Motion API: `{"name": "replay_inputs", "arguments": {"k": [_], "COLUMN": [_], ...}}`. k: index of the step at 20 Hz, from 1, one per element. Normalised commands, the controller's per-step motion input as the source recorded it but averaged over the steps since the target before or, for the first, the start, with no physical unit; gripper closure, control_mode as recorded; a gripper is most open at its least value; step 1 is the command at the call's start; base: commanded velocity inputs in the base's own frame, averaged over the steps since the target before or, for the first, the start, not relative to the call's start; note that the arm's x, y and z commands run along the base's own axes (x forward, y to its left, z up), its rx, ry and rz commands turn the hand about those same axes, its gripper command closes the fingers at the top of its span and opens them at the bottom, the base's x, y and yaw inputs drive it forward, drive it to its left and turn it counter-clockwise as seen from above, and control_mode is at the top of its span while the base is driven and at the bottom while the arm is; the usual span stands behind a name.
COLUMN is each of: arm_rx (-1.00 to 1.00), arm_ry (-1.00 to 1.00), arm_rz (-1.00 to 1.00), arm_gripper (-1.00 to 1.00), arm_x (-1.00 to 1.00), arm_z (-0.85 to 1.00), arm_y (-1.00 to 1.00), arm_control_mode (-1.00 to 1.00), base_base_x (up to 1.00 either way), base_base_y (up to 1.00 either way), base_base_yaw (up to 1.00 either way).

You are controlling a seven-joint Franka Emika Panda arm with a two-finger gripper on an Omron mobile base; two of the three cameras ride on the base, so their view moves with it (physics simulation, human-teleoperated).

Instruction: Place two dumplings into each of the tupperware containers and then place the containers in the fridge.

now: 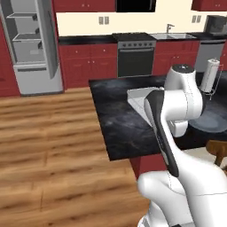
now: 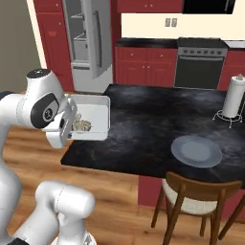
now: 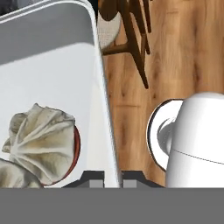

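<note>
**Tub gripped at the counter's corner**

While the fridge stands open far left across the floor, the gripper is pinched shut on the white tub's rim at the counter's near-left corner. Two dumplings sit inside it, so it looks ready to be carried. A grey plate lies by the right edge.

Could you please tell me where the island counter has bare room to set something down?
The wide dark stretch of the island counter between the white tupperware container and the grey plate is bare. The back edge towards the oven also looks free. It is crowded at the right end, by the plate and the paper towel holder.
</note>
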Motion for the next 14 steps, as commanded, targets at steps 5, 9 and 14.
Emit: {"name": "replay_inputs", "arguments": {"k": [5,9,14], "arm_rx": [0.0,0.0,0.0], "arm_ry": [0.0,0.0,0.0], "arm_rz": [0.0,0.0,0.0], "arm_gripper": [1.0,1.0,1.0], "arm_x": [0.0,0.0,0.0], "arm_z": [0.0,0.0,0.0], "arm_y": [0.0,0.0,0.0], "arm_control_mode": [1.0,1.0,1.0], "base_base_x": [-0.04,0.25,0.96], "base_base_y": [1.0,1.0,1.0], "base_base_yaw": [-0.01,-0.01,-0.05]}}
